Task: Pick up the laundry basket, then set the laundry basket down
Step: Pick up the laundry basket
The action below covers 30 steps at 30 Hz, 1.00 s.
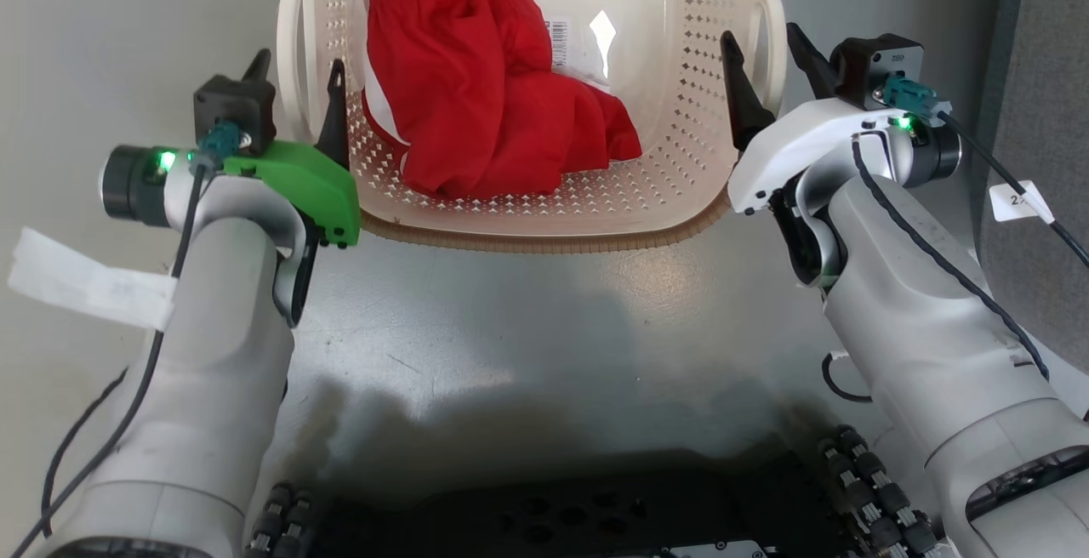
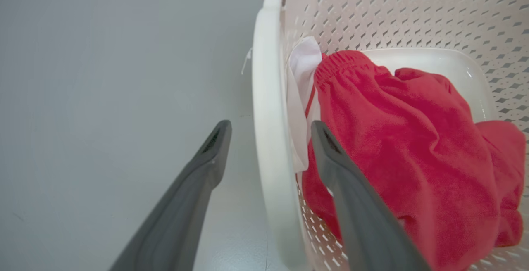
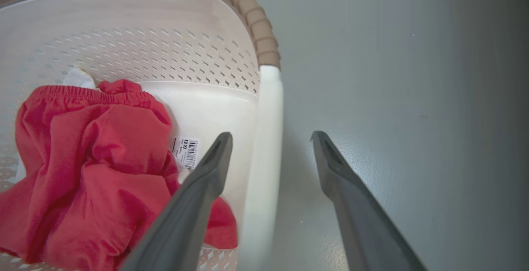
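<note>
The laundry basket, cream-white and perforated with a brown woven-look rim, sits on the grey floor at the top middle of the head view. A red garment and a barcode sticker lie inside it. My left gripper is open, one finger outside and one inside the basket, straddling the left loop handle. My right gripper is open too, and straddles the right loop handle the same way. Neither handle is squeezed; gaps show beside both in the wrist views.
Bare grey floor lies between the basket and my dark base. A grey panel stands at the far right, and a white tag hangs on the right arm's cable in front of it.
</note>
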### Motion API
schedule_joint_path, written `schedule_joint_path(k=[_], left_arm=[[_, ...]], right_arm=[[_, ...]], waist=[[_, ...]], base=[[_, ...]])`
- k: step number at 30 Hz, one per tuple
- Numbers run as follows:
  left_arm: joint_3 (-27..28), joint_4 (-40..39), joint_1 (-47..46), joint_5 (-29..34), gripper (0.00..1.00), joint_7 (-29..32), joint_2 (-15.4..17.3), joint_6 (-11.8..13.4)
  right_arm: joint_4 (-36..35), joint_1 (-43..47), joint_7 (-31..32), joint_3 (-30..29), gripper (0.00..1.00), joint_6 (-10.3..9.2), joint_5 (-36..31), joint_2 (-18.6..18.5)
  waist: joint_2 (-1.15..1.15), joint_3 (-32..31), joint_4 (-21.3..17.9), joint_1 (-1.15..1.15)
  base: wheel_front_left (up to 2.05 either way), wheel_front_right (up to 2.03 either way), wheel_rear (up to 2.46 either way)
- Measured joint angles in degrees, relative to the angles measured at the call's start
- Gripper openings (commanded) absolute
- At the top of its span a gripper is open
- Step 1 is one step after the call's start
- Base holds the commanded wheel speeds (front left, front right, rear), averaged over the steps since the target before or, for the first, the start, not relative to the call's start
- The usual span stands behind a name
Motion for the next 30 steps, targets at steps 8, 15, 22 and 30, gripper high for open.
schedule_joint_path(k=[8,15,22,30], left_arm=[[-1.1,3.1,-1.9,-1.5,1.00,0.0,0.0,-0.3],[-2.2,5.0,-2.8,-2.6,0.21,0.0,0.0,-0.5],[-3.6,6.3,-3.8,-4.7,0.00,-0.2,-0.5,-1.0],[-4.2,8.1,-3.8,-6.7,0.00,-0.2,-0.6,-1.0]], right_arm=[[1.3,-1.6,0.0,1.9,0.85,0.00,1.5,0.0],[2.7,-2.1,0.0,3.3,0.30,0.01,3.4,0.0],[3.8,-2.7,-0.1,4.4,0.00,-0.10,5.0,0.2],[5.6,-3.0,-0.1,5.6,0.00,-0.16,5.8,0.3]], waist=[[0.00,0.1,0.1,0.00],[0.00,0.2,0.0,0.00],[0.00,0.0,-0.1,0.00],[0.00,-1.8,-0.1,-0.01]], base=[[0.00,0.00,0.00],[0.00,0.00,0.00],[0.00,0.00,0.00],[0.00,0.00,0.00]])
